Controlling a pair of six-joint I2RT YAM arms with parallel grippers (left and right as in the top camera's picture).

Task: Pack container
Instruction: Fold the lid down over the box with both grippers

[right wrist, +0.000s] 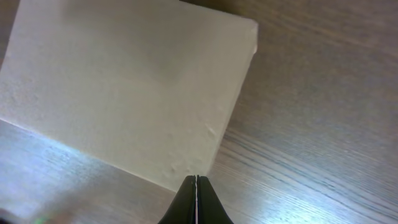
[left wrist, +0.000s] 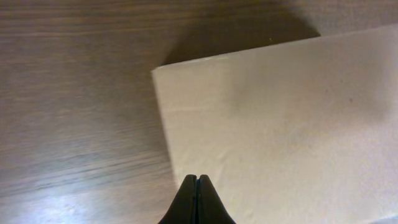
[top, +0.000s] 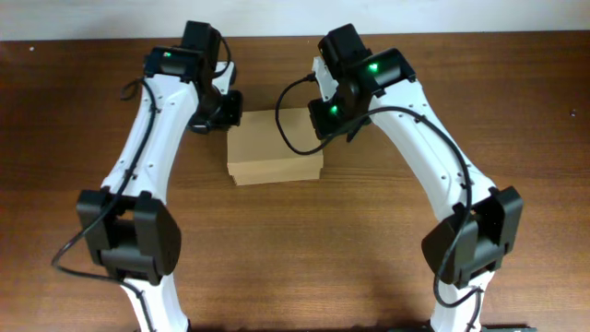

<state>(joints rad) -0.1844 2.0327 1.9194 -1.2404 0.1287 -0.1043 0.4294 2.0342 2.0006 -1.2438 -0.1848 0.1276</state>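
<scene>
The container (top: 274, 148) is a plain tan cardboard box lying closed on the wooden table, between my two arms. My left gripper (top: 224, 112) is shut and empty at the box's far left corner; in the left wrist view its tips (left wrist: 197, 180) hang over the box's top (left wrist: 280, 124) near its left edge. My right gripper (top: 330, 120) is shut and empty at the box's far right corner; in the right wrist view its tips (right wrist: 196, 180) sit just above the corner of the box (right wrist: 130, 87).
The wooden table (top: 295, 240) runs all round the box. A black cable (top: 290, 138) from the right arm loops over the box's right part. The table's back edge (top: 442, 33) is just behind both grippers.
</scene>
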